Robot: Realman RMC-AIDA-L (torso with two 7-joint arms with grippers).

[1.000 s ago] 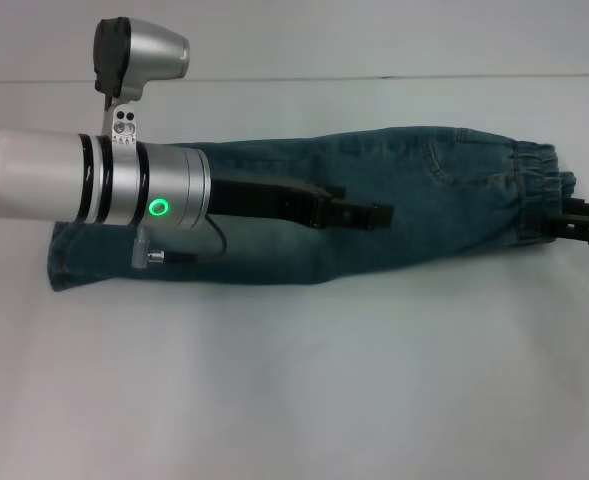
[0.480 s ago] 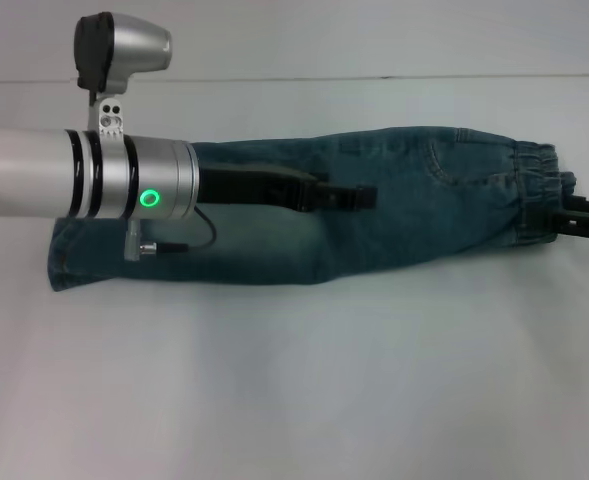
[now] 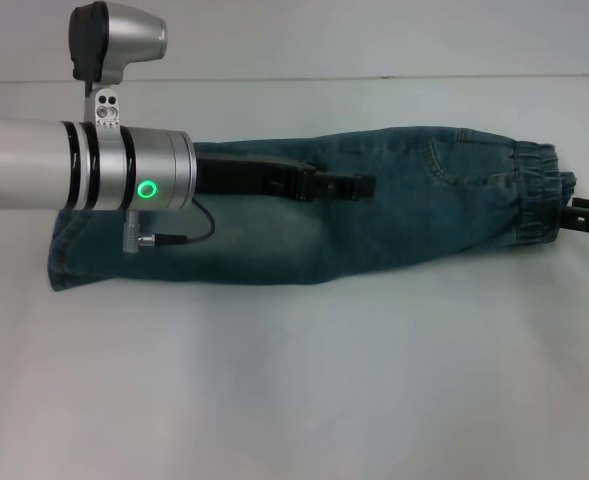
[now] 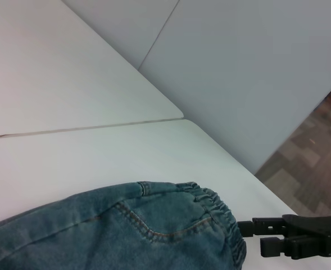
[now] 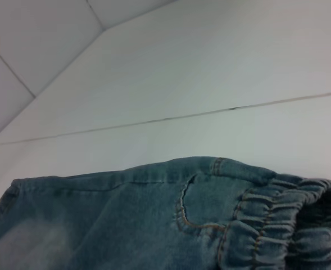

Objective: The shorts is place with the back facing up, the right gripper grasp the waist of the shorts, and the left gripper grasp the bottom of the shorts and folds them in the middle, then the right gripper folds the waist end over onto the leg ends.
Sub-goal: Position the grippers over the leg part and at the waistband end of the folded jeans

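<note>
The denim shorts (image 3: 394, 215) lie folded lengthwise across the table, with the ruffled waist (image 3: 539, 195) to the right and the leg hems (image 3: 64, 265) to the left. My left gripper (image 3: 364, 185), on its silver wrist with the green ring, hovers over the middle of the shorts and holds nothing. My black right gripper (image 3: 571, 213) is at the table's right edge, against the waist. In the left wrist view the right gripper (image 4: 249, 236) has a gap between its fingers and one fingertip (image 4: 243, 227) touches the waist (image 4: 218, 211). A pocket (image 5: 202, 208) faces up.
The white table (image 3: 294, 380) spreads out in front of the shorts. Its far edge meets a pale wall (image 3: 374, 40). In the left wrist view the table corner and a patterned floor (image 4: 317, 152) show beyond the waist end.
My left gripper has drawn back to the left over the shorts. The right gripper has shifted a little at the waist. The shorts have not moved.
</note>
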